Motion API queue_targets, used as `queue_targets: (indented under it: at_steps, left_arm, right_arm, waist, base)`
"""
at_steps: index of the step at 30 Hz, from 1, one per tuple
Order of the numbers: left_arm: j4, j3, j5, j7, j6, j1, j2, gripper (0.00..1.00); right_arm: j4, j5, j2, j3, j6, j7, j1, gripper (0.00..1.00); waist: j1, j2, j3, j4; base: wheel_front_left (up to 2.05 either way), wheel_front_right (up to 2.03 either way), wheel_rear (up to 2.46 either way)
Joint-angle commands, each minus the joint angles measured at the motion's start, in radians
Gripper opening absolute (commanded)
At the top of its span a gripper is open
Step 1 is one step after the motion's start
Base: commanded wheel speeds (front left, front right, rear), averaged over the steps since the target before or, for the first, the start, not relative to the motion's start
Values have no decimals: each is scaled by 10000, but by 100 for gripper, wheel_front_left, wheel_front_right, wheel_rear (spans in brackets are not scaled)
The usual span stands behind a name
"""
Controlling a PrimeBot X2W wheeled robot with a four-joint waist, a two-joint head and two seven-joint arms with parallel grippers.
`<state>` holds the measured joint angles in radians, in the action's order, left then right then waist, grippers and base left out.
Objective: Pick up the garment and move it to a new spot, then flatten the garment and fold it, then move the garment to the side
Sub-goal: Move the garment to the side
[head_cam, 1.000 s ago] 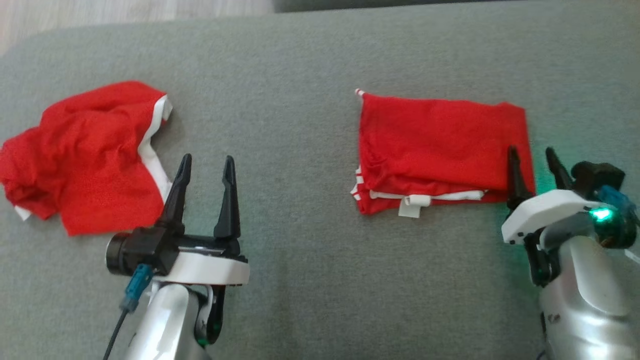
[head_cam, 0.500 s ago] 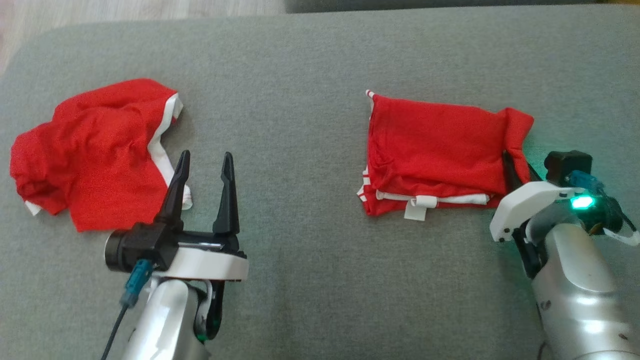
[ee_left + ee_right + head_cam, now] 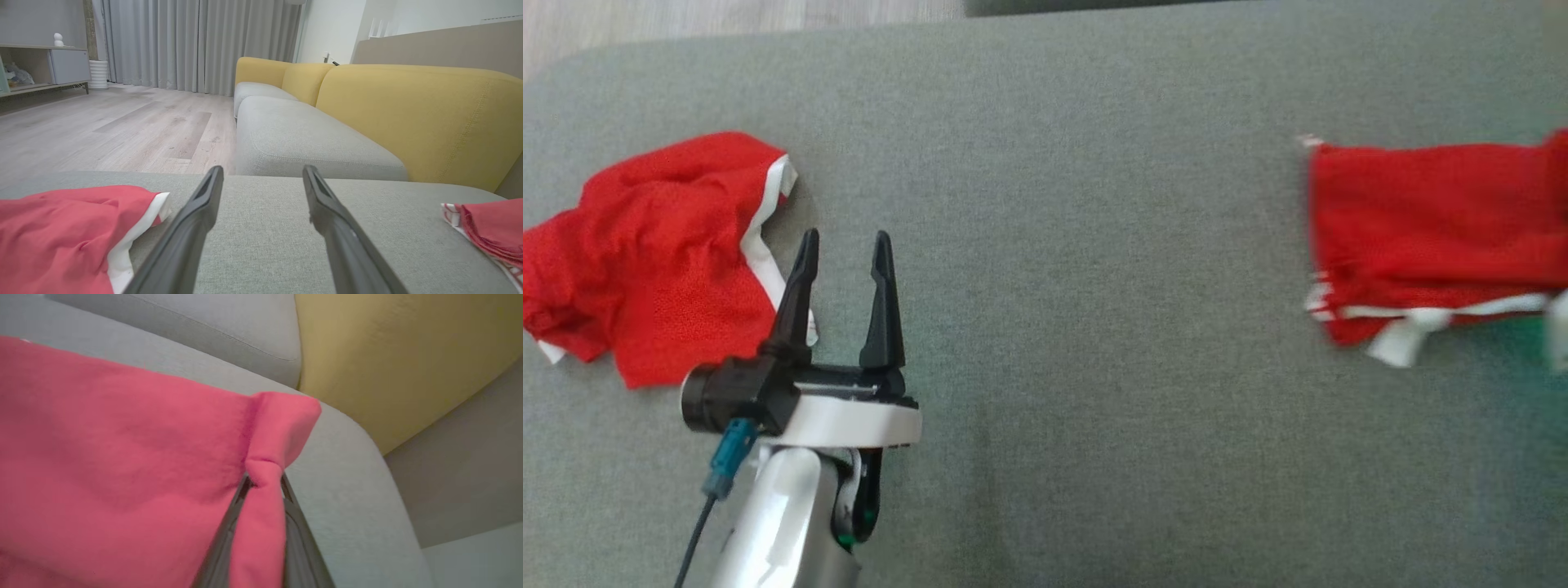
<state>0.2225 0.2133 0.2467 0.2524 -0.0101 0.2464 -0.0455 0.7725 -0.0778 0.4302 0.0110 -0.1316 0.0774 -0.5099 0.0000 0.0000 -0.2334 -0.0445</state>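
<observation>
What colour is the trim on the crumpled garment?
White trim on the red crumpled garment; the head view shows it best.

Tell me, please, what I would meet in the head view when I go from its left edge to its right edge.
crumpled red garment → left pincer → folded red garment

Left gripper (image 3: pixel 843 245) wide; right gripper (image 3: pixel 263 479) tight.

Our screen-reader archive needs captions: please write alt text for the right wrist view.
The right hand pinches, between its two dark fingers, a bunched corner of a red fabric garment, which spreads leftward over a grey upholstered cushion. A yellow sofa backrest rises behind, at upper right.
</observation>
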Motion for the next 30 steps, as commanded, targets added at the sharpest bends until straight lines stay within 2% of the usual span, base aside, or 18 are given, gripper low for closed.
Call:
queue_targets:
  at_steps: [1, 5, 9, 15, 22, 23, 24, 30]
  left_arm:
    - [-397, -370, -10, 93, -35, 471, -47, 100]
    - [-597, -298, -23, 93, -73, 736, -47, 100]
    - [-671, -291, -40, 93, -95, 863, -47, 100]
    - [-722, -342, -91, 93, -162, 975, -47, 100]
    - [-657, -339, -105, 93, -181, 1072, -47, 100]
    - [-634, -323, -94, 93, -173, 1062, -47, 100]
    - [-606, -310, -83, 93, -164, 1040, -47, 100]
    - [-377, -269, -77, 93, -156, 688, -47, 100]
  right_arm:
    - [-343, 59, 763, 1, 9, -5, 115, 0]
    - [-206, -86, 2137, 316, 9, 124, 162, 0]
    - [95, -144, 2655, 1069, 9, 116, 60, 0]
    - [237, -621, 2817, 1855, 9, 255, -49, 0]
    - [151, -1079, 2481, 2225, 9, 360, -210, 0]
    - [119, -1147, 2408, 2268, 9, 376, -206, 38]
    - [62, -1147, 2287, 2324, 9, 458, -214, 100]
    - [-256, -1186, 1463, 2388, 9, 699, -101, 100]
  waist:
    - [0, 0, -245, -62]
    - [0, 0, -703, -171]
    - [0, 0, -1098, -265]
    - [0, 0, -1496, -316]
    - [0, 0, -1539, -277]
    - [0, 0, -1478, -264]
    - [0, 0, -1397, -244]
    - [0, 0, -350, -77]
  base:
    - [0, 0, 0]
    - [0, 0, 0]
    - [0, 0, 0]
    - [0, 0, 0]
    - [0, 0, 0]
    - [0, 0, 0]
    - [0, 0, 0]
    - [0, 0, 0]
